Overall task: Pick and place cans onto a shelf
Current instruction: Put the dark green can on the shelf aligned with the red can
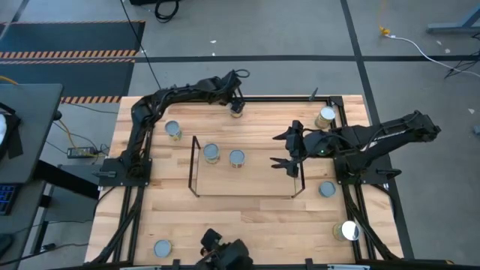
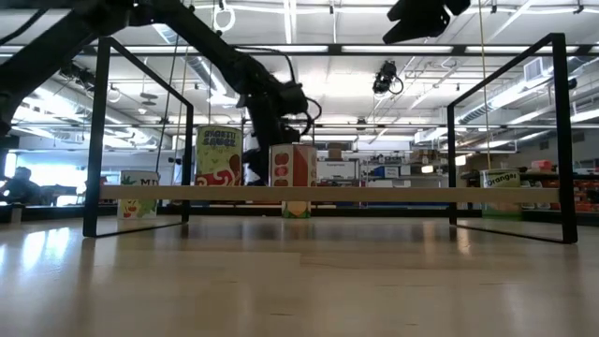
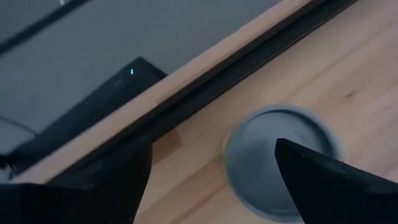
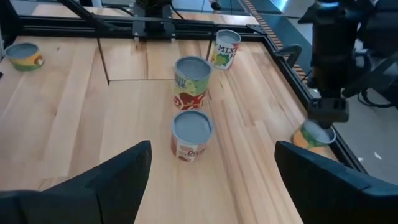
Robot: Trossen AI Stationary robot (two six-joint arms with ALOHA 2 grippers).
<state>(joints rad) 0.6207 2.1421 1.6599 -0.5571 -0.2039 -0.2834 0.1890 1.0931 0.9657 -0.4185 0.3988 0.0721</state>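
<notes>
Left pincer [image 1: 237,105] hovers over grey-topped can [image 3: 280,158].

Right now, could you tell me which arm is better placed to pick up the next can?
Probably the left. The left gripper hangs directly over the can at the table's far edge, fingers open, one of them over its lid. The right gripper hovers open near the shelf, over no can.

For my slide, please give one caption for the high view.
Left tool reaches a can at the table's far edge; right tool hangs open over the shelf holding two cans.
</notes>
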